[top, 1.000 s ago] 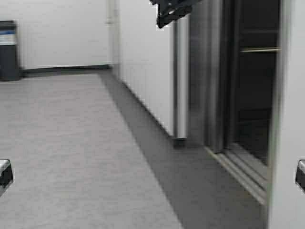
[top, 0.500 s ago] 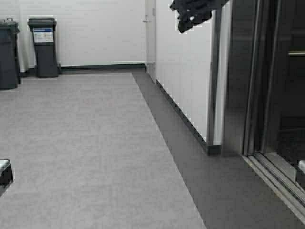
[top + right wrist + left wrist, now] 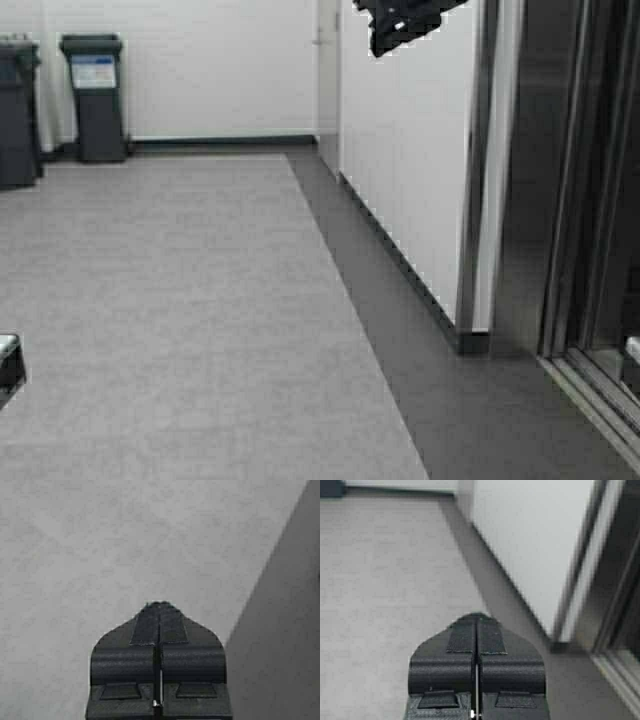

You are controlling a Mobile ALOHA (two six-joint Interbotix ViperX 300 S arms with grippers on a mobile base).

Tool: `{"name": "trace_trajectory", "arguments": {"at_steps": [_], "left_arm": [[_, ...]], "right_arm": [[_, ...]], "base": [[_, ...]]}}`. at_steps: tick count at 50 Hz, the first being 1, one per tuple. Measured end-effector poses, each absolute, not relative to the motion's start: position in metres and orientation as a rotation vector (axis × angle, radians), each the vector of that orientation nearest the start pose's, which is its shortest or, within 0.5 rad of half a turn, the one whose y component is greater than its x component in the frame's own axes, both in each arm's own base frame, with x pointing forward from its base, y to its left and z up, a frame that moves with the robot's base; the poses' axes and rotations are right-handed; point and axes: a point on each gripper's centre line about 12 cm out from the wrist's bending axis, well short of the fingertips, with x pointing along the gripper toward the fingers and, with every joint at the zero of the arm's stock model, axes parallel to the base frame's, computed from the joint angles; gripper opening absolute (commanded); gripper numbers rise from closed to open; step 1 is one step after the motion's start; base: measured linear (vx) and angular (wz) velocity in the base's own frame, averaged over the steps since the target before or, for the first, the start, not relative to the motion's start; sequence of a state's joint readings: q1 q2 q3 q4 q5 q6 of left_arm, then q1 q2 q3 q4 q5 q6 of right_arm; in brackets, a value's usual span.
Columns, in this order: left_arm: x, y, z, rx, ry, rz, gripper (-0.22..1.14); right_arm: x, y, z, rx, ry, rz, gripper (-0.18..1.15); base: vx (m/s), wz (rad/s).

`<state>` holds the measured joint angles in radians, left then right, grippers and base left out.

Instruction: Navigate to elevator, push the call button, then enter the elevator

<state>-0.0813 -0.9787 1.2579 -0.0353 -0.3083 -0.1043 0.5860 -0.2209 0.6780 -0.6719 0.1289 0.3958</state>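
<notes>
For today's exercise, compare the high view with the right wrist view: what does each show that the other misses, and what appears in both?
Only the high view shows the two dark bins against the far white wall, the white pillar, and the steel frame of the elevator with its open doorway at the right edge. Only the right wrist view shows the right gripper up close, fingers pressed together, holding nothing. Both show the grey floor and the darker strip bordering it.

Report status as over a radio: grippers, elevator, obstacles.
Left gripper shut, empty; right gripper shut, empty. Elevator at right, doorway open. Bins against the far wall, off the path.
</notes>
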Motion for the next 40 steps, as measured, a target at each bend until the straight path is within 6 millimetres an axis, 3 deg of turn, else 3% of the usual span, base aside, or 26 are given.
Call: {"name": "trace_trajectory", "arguments": {"at_steps": [25, 40], "left_arm": [[0.1956, -0.015, 0.2568, -0.117, 0.017, -0.072, 0.02], [0.1949, -0.0146, 0.2589, -0.124, 0.003, -0.07, 0.02]], "right_arm": [[0.3052, 0.1959, 0.2386, -0.446, 0.451, 0.582, 0.05], [0.3076, 0.1962, 0.237, -0.44, 0.443, 0.588, 0.05]], "base": [[0.6, 0.04], [0.62, -0.13]]}}
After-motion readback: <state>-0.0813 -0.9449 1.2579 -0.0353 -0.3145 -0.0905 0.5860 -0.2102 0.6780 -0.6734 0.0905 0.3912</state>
